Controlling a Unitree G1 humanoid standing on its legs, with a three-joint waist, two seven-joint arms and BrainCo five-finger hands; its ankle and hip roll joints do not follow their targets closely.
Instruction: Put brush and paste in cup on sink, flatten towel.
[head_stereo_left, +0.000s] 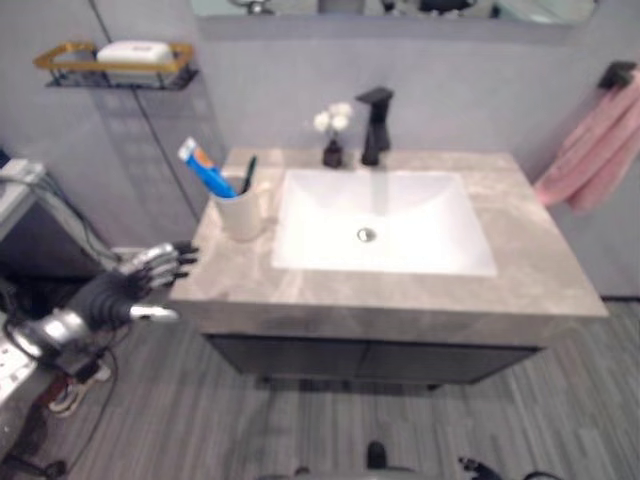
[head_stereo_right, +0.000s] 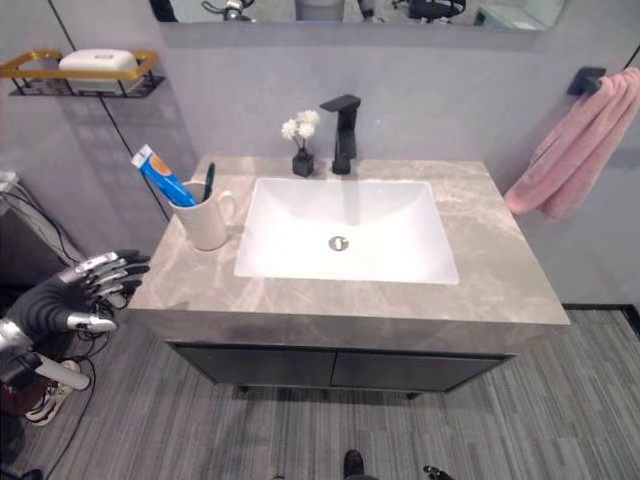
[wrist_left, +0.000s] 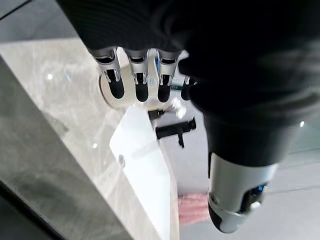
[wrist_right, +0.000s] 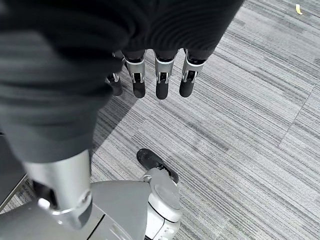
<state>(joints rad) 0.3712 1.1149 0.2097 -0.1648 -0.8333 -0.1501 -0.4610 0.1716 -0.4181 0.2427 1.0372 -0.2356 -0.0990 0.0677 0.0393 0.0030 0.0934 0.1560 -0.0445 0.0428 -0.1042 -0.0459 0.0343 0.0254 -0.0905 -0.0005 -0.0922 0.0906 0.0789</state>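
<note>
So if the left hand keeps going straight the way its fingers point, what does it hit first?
Probably the cup, with the left hand open and empty. Its height is above the countertop's left edge.

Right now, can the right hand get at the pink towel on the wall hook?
Probably not yet. The right hand hangs open over the floor, well below the pink towel, which hangs on the wall beyond the counter's right end; nothing blocks a reach upward.

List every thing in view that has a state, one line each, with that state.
Cup: upright on the counter, left of the basin.
Paste: in the cup, leaning left.
Brush: standing in the cup.
Towel: hanging bunched from its hook, not flattened.
Tap: no water running.
Basin: empty.
Left robot hand: open, off the counter's left edge.
Right robot hand: open, over the floor.
</note>
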